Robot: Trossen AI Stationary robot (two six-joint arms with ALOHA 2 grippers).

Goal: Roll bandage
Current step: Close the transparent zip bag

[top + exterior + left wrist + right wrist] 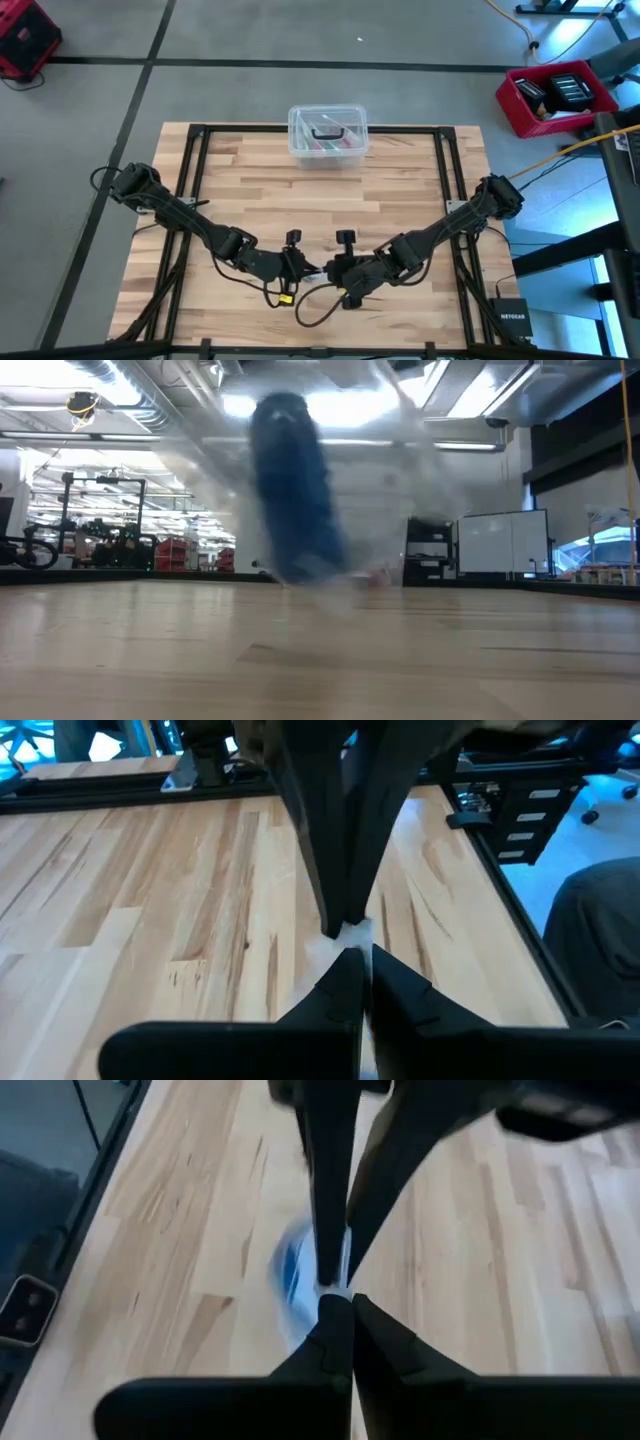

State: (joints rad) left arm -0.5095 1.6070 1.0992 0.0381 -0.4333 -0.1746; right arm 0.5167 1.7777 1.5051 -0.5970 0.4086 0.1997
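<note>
Seen from above, both arms reach inward and meet at the lower centre of the desk [400, 190], the left claw [300, 268] and right claw [335, 272] tip to tip. In the left wrist view the left claw [358, 955] is pressed together, pinching a scrap of clear plastic that belongs to a small bag [345, 935]; the opposing claw facing it has its fingers closed on the same edge. The right wrist view gives the mirror picture: the right claw [338, 1302] is closed on the plastic, and the bandage [292, 1275] shows as a blue blur just beyond the tips, inside the bag. In the level view the bandage [295, 490], a compact blue roll, hangs upright in the centre of the frame within hazy plastic [400, 490], its lower end close to the desk; whether it touches is unclear. The opposed pinches probably serve to pull the bag open and free the bandage. A clear lidded box [327, 135] stands at the upper centre, well apart.
</note>
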